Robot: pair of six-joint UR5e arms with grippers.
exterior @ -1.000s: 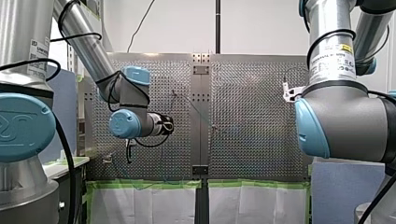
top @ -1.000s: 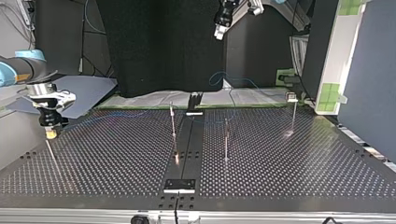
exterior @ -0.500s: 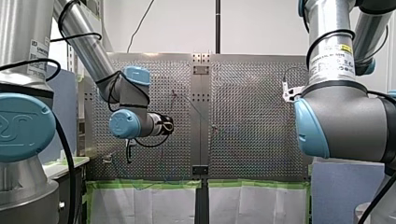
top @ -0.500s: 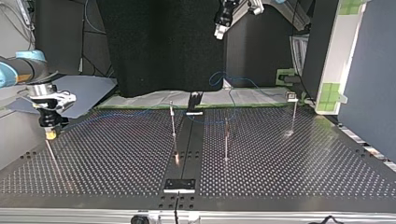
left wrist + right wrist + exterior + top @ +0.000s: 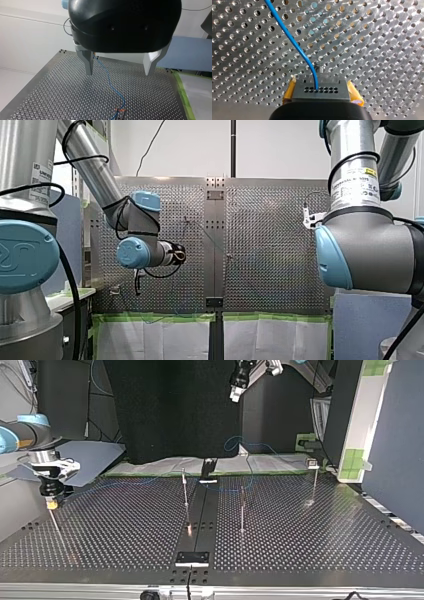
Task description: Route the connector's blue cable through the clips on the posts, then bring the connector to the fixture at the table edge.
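In the right wrist view the dark grey connector [image 5: 320, 90] sits between my right gripper's [image 5: 322, 96] yellow pads [image 5: 289, 91], which press its two sides. The blue cable [image 5: 289, 37] leaves the connector's face and runs off over the perforated table. In the top view my right gripper [image 5: 51, 503] hangs at the table's left edge, just above a thin slanted post [image 5: 56, 527]. My left gripper [image 5: 234, 395] is high over the far side; its metal fingers [image 5: 88, 66] stand wide apart with nothing between them. Below it the cable [image 5: 110, 80] leads to a post with an orange clip [image 5: 120, 109].
Thin posts [image 5: 185, 491] [image 5: 242, 510] [image 5: 315, 480] stand upright on the perforated table [image 5: 310, 540]. A black bracket [image 5: 207, 468] sits at the far edge and a black plate [image 5: 192, 558] at the near edge. Slack cable [image 5: 240, 442] loops behind the table.
My right gripper has shifted very slightly towards the top view's left edge. The left arm has stayed still.
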